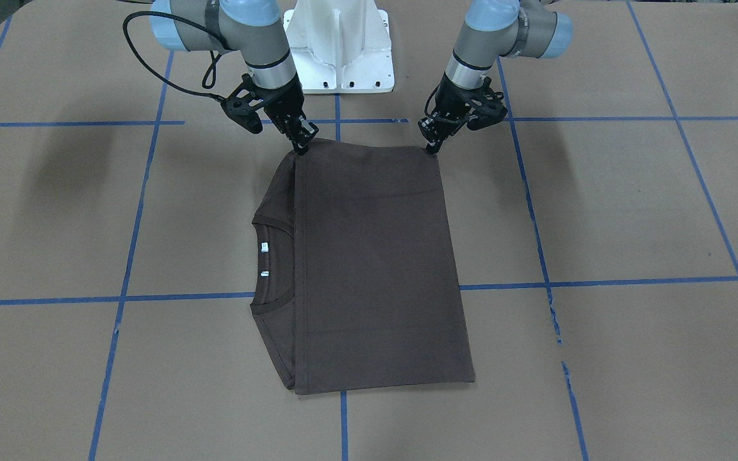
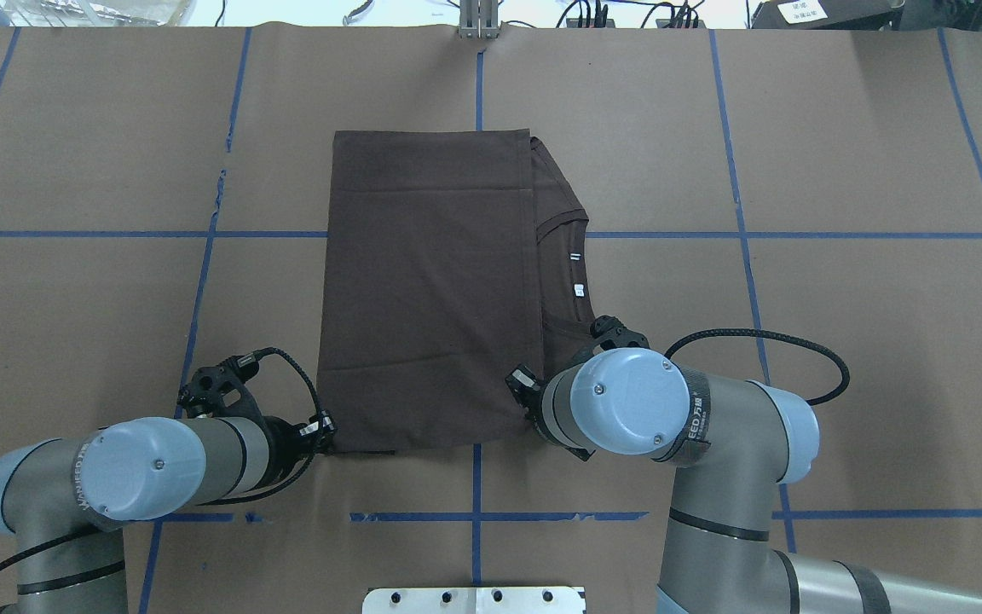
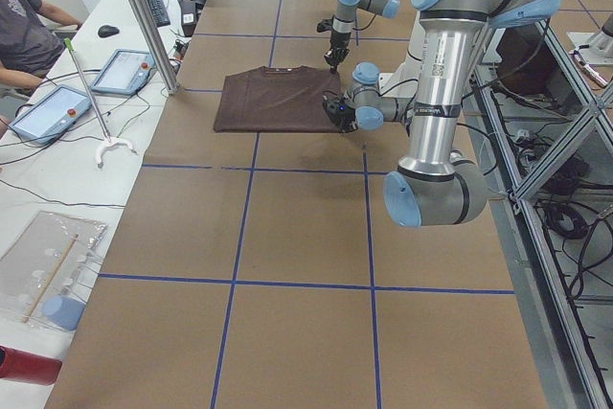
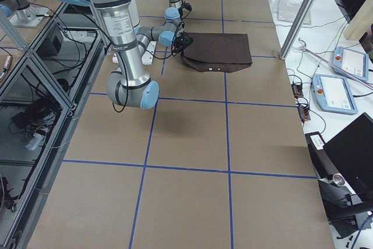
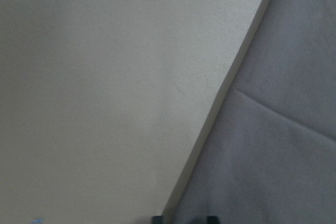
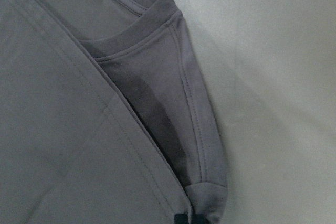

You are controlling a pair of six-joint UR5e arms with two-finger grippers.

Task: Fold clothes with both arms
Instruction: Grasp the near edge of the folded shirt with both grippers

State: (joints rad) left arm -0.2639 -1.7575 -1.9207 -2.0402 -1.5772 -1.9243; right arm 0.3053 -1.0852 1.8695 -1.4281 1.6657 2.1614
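On the left, between the left hand's closing fingers: one near corner of the T-shirt [image 2: 431, 290]. Lying flat and folded mid table [image 2: 73, 153], collar [image 2: 561, 223] and white tags [image 2: 579, 291] showing along its right edge. On the right, pinched by the right hand [image 1: 302, 146]: the other near corner, beside the collar.

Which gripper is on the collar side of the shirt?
The right gripper, at the corner nearest the collar; the left gripper sits at the plain corner opposite.
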